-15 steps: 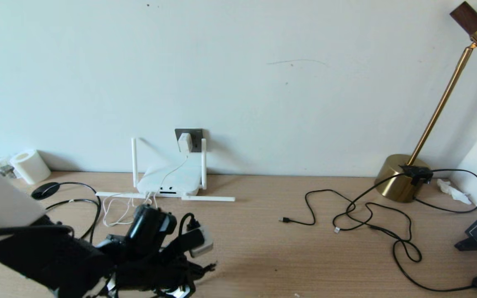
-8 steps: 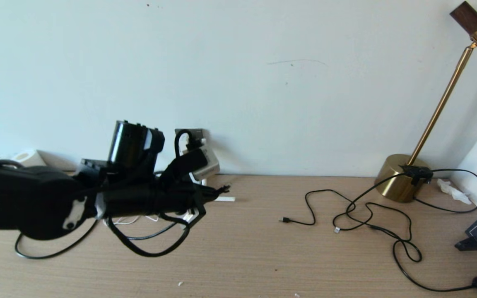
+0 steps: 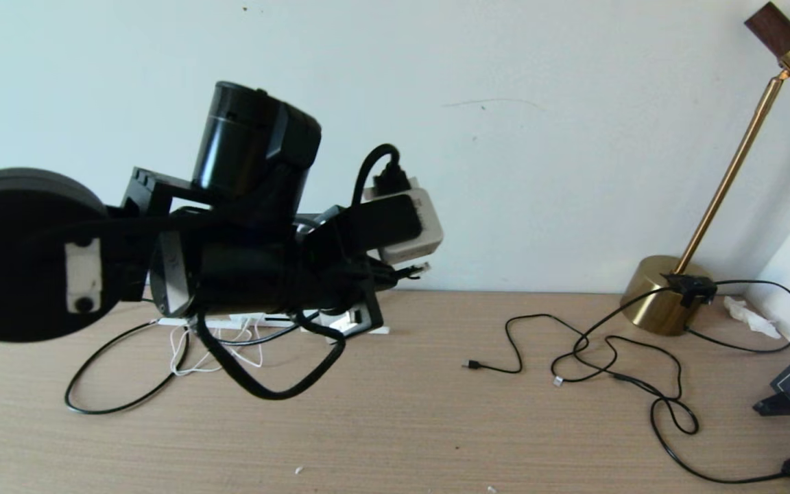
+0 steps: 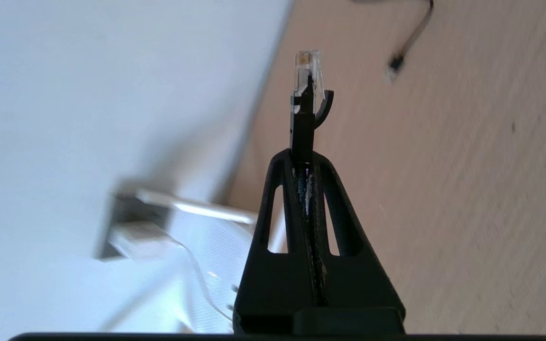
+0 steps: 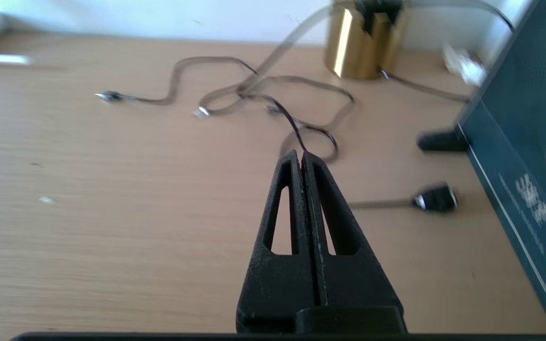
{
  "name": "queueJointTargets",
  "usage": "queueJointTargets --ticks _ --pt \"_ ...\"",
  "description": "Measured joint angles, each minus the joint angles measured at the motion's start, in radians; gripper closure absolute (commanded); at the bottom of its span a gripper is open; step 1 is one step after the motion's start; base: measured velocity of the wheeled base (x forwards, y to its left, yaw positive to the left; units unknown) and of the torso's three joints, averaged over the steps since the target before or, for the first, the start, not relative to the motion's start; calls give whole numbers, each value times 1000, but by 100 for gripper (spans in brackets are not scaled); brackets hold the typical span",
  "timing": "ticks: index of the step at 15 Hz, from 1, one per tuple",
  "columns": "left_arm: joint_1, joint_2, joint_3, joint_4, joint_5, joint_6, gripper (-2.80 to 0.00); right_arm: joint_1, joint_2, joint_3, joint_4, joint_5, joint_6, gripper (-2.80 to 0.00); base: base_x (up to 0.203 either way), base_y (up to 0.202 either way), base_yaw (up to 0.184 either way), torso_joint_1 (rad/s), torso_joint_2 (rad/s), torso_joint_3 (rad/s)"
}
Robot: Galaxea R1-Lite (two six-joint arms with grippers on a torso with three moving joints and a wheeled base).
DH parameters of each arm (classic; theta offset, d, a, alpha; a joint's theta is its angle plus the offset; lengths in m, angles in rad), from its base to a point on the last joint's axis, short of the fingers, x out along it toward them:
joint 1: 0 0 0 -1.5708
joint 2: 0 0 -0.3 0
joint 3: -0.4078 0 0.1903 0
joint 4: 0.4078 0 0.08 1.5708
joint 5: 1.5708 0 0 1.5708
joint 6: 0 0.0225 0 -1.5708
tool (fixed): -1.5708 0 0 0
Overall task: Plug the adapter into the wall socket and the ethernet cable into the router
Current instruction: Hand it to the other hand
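Clearly, the left pincer (image 4: 304,156) was clamped tight on the ethernet cable (image 4: 303,118), its black boot squeezed between the closed tips and the small clear plug standing free just past them. In the head view that arm filled the left and centre of the frame, raised above the table (image 3: 477,425), with the left pincer near centre frame and the cable's clear plug (image 3: 421,269) poking out toward the right. A thick black loop of wiring hung below the arm at lower centre-left, and the cable curved across the table at lower left.

The router (image 3: 367,330) was mostly hidden behind the arm; only a white antenna lying flat showed just below centre. In the left wrist view the adapter (image 4: 133,244) appeared blurred at lower left, against the dark wall socket (image 4: 112,213), with the router's white body beside it.

The right pincer (image 5: 304,163) was pressed shut on nothing, over the table near thin black cables (image 5: 296,128), a brass lamp base (image 5: 356,40) at upper right and a dark panel (image 5: 514,142) at far right
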Motion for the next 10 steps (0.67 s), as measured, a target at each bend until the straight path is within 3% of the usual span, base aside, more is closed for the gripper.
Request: queueJointTargets --ticks 3,6,7,10 --pt "-73 37 -79 -6 57 20 0 0 37 -169 36 79 70 0 0 0 0 0 0 0" --pt "-91 72 -98 -98 80 81 0 2 164 -330 99 220 218 0 0 0 0 0 0 0" --pt "-93 77 -97 -111 81 102 0 2 231 -370 108 294 276 -280 0 0 0 0 0 0" --pt "-110 69 -54 -114 75 106 0 4 453 -456 61 505 379 -280 0 0 0 0 0 0"
